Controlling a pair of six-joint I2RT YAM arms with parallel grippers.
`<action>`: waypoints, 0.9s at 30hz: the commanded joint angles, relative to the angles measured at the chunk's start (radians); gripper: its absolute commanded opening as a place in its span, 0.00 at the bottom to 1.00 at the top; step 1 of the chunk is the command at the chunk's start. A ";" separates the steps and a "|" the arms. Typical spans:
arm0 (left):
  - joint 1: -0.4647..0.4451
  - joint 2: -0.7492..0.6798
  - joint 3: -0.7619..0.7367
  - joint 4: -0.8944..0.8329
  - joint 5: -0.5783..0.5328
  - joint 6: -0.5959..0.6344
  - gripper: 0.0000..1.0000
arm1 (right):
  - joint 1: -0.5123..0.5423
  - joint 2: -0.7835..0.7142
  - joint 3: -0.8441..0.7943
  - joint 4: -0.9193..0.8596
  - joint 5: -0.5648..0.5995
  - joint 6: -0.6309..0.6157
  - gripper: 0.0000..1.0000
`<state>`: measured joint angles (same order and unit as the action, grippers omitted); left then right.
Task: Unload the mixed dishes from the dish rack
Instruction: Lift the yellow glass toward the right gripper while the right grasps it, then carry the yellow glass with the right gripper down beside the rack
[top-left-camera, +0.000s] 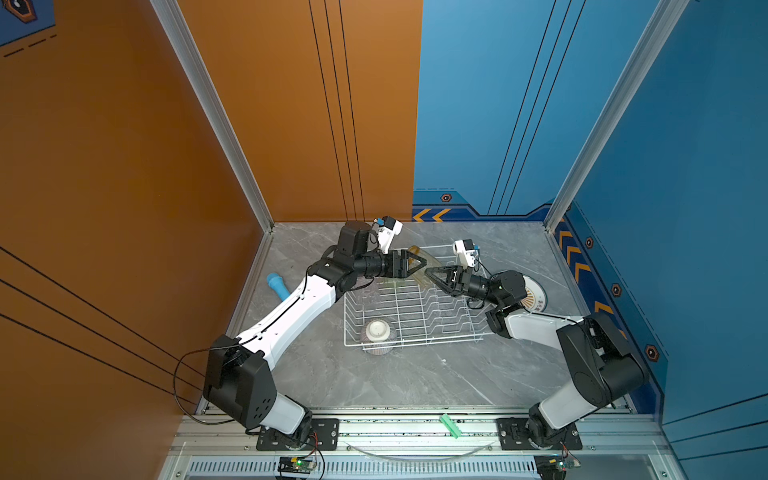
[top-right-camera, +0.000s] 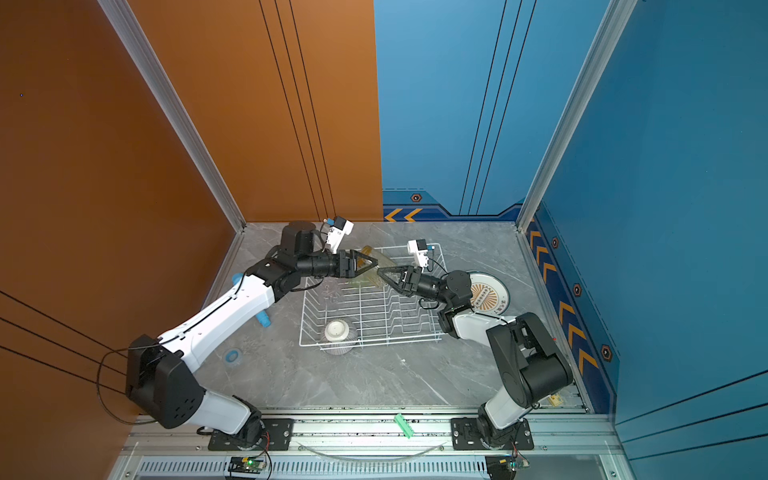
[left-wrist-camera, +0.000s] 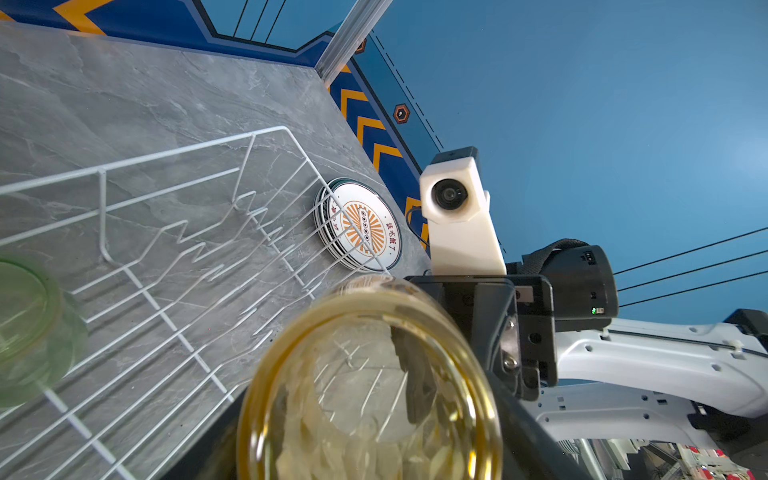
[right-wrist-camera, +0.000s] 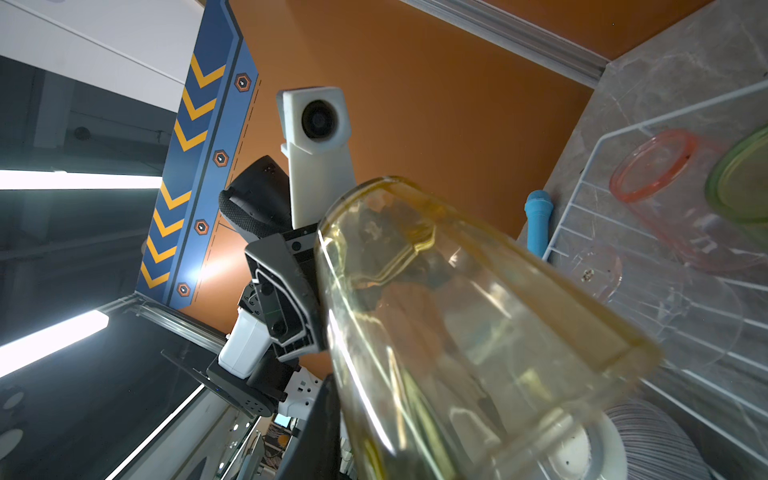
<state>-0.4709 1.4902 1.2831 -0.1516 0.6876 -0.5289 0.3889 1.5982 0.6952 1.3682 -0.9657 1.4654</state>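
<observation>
Above the dish rack (top-left-camera: 415, 309), translucent yellow tumbler (left-wrist-camera: 365, 395) tilted, left hand (top-left-camera: 422, 264) gripping base, right hand (top-left-camera: 429, 274) pinching rim.

yellow tumbler (top-right-camera: 383, 262) | tilted over dish rack (top-right-camera: 374, 308) far end | seemingly held by left jaws, right jaws

Orange wall (top-left-camera: 124, 124), blue wall (top-left-camera: 478, 104), marble tabletop (top-left-camera: 395, 382)
</observation>
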 joint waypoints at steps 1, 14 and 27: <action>0.006 -0.016 -0.021 0.005 -0.003 0.026 0.49 | -0.006 -0.020 0.041 0.049 0.018 0.004 0.08; 0.006 -0.077 -0.028 -0.137 -0.151 0.107 0.77 | -0.036 -0.130 0.045 -0.176 0.001 -0.130 0.00; -0.012 -0.232 -0.033 -0.339 -0.585 0.208 0.83 | 0.181 -0.493 0.485 -2.135 0.614 -1.278 0.00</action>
<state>-0.4728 1.2736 1.2507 -0.3714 0.2787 -0.3805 0.4877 1.1496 1.0737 -0.1341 -0.6807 0.5442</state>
